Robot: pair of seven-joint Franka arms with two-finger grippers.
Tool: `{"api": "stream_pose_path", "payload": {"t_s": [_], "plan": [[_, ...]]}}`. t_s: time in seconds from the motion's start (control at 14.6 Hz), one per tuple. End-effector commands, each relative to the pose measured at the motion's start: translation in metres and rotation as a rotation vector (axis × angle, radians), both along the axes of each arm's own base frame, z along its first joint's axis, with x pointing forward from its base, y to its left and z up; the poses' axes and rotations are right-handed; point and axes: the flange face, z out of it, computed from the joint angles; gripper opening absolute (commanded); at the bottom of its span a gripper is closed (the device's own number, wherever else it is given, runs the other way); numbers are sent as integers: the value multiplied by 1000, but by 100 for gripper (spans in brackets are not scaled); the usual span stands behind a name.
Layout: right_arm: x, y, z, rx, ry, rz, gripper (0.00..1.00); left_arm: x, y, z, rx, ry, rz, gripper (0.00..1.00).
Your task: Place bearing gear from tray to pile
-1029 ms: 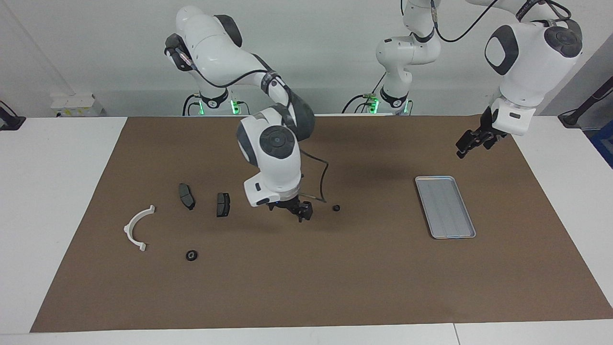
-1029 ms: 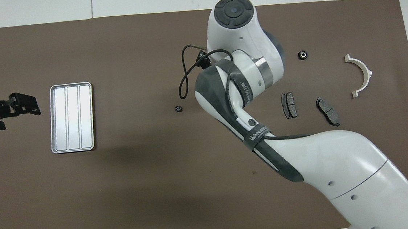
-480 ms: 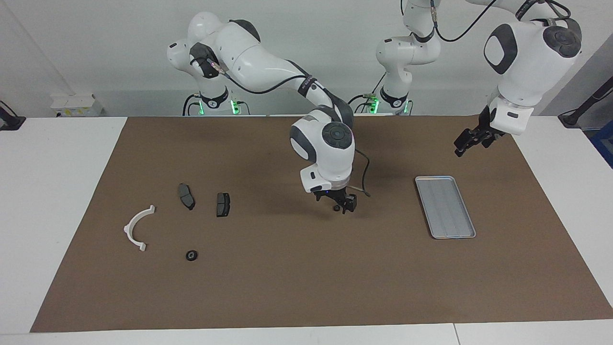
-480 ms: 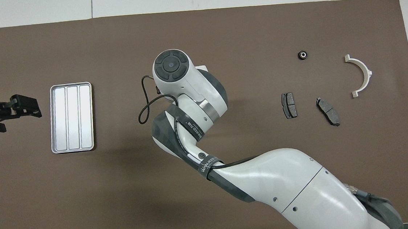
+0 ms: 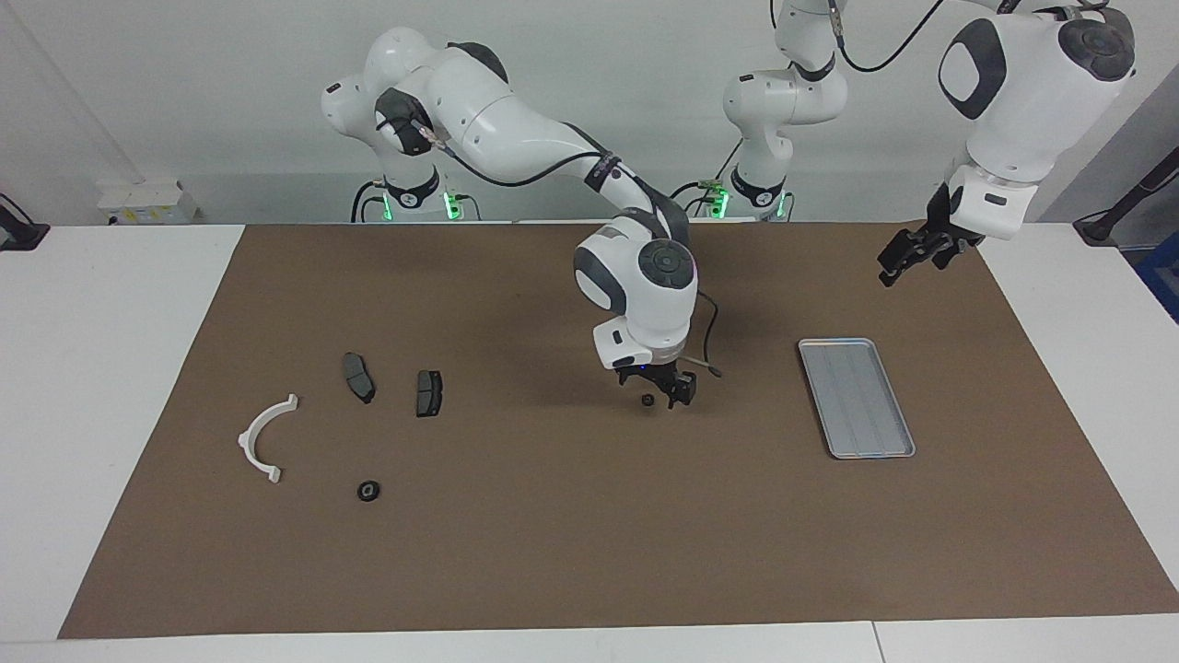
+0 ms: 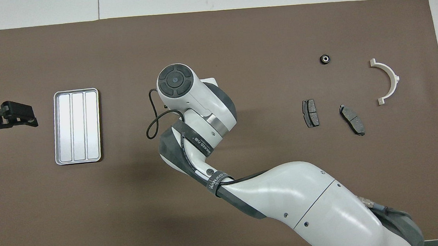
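A small black bearing gear (image 5: 648,400) lies on the brown mat mid-table, apart from the tray. My right gripper (image 5: 665,393) is open and low over the mat, right at this gear. In the overhead view the right arm's hand (image 6: 176,83) hides the gear. The silver ridged tray (image 5: 857,398) (image 6: 76,126) lies empty toward the left arm's end. The pile lies toward the right arm's end: a white half-ring bracket (image 5: 265,437) (image 6: 388,79), two dark pads (image 5: 359,378) (image 5: 428,393) and a second black bearing gear (image 5: 368,491) (image 6: 324,58). My left gripper (image 5: 907,256) (image 6: 19,117) waits raised beside the tray.
The brown mat (image 5: 553,534) covers most of the white table. A black cable (image 5: 707,345) loops from the right wrist. Both arm bases stand at the robots' edge of the table.
My right gripper has travelled from beside the two pads toward the tray's end and come down at the lone gear mid-table. My left gripper has drifted a little up and away from the tray.
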Motion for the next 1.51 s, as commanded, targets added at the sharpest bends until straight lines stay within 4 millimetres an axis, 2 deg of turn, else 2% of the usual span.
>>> {"api": "stream_pose_path", "payload": {"t_s": [0.0,0.27,0.41,0.69,1.1,1.44], "plan": [[-1,5,-19,-33,-19,11,100,-4,-4,6,-12,9,-17,100],[-1,5,-21,-35,-17,16,100,-8,-2,10,-12,1,-17,100],[-1,5,-21,-33,-16,18,94,-9,-3,11,-11,-5,-14,100],[-4,8,-23,-28,-8,17,87,-8,-2,11,-12,-9,-12,100],[-10,14,-27,-18,11,20,71,-9,-4,12,-11,-12,-11,100],[-10,14,-32,-21,16,24,49,-9,-4,11,-11,-9,-8,100]]}}
